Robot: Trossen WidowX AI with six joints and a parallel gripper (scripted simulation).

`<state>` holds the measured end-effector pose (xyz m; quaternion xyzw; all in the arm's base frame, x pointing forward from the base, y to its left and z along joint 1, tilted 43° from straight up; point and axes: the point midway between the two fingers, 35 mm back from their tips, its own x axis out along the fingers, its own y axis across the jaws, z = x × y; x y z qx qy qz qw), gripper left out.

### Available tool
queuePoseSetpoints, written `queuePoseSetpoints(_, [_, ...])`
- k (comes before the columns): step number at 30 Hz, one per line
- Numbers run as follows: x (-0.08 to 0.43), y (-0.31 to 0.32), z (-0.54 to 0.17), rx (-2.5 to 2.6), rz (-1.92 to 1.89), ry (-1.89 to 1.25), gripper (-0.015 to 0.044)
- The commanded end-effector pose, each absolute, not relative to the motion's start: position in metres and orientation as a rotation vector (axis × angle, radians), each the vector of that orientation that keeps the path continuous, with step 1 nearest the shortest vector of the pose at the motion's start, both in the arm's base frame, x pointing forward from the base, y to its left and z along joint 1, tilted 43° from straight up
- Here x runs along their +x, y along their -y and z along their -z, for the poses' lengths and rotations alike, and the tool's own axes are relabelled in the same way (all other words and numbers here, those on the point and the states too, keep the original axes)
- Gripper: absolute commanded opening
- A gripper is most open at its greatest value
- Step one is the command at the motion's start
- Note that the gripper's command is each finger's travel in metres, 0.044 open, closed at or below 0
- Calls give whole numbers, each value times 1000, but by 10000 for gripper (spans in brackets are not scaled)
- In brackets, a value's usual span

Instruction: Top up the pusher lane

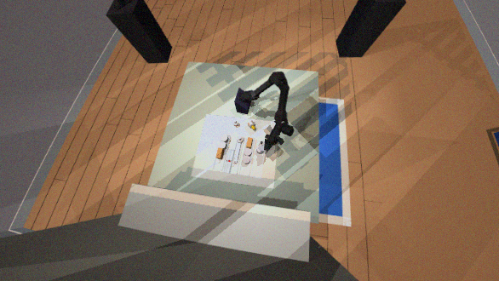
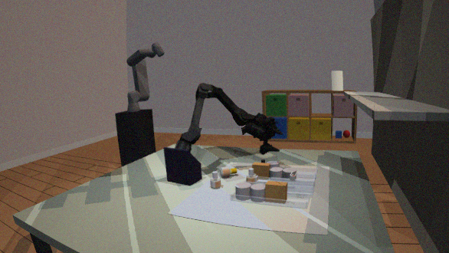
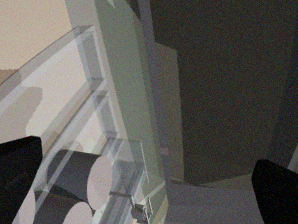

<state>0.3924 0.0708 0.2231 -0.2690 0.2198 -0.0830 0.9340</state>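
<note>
A small upright jar (image 1: pixel 237 123) (image 2: pixel 215 182) with a pale cap and orange-brown label stands loose near the arm's base. A similar-looking jar (image 1: pixel 240 140) (image 2: pixel 251 176) stands in a clear middle lane. Another loose jar (image 1: pixel 253 127) (image 2: pixel 226 172) with a yellow cap appears to lie on its side. The pusher plate and front stop are too small to tell apart. My gripper (image 1: pixel 267 146) (image 2: pixel 279 141) (image 3: pixel 150 162) is open and empty, above the far right side of the lanes. No loose jar is between its fingers in the wrist view.
Neighbouring lanes hold orange boxes (image 1: pixel 220 153) (image 2: pixel 276 191) and grey cylinders (image 1: pixel 247 160) (image 2: pixel 243 191) (image 3: pixel 100 182). A dark-topped item (image 1: pixel 260 149) is beside the gripper. Clear lane walls show at left in the wrist view. A raised pale shelf (image 1: pixel 221 221) (image 2: pixel 406 103) stands beyond the table.
</note>
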Motion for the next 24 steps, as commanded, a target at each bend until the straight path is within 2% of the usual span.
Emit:
queuePoseSetpoints(1, [398, -28, -198, -536, 187, -552, 440])
queuePoseSetpoints(6, [395, 0, -172, -533, 174, -657, 440])
queuePoseSetpoints(10, [377, 41, -122, -521, 119, -865, 440])
queuePoseSetpoints(16, [325, 95, -53, -398, 1, -1157, 440])
queuePoseSetpoints(24, [240, 103, 0, 43, -251, -1403, 440])
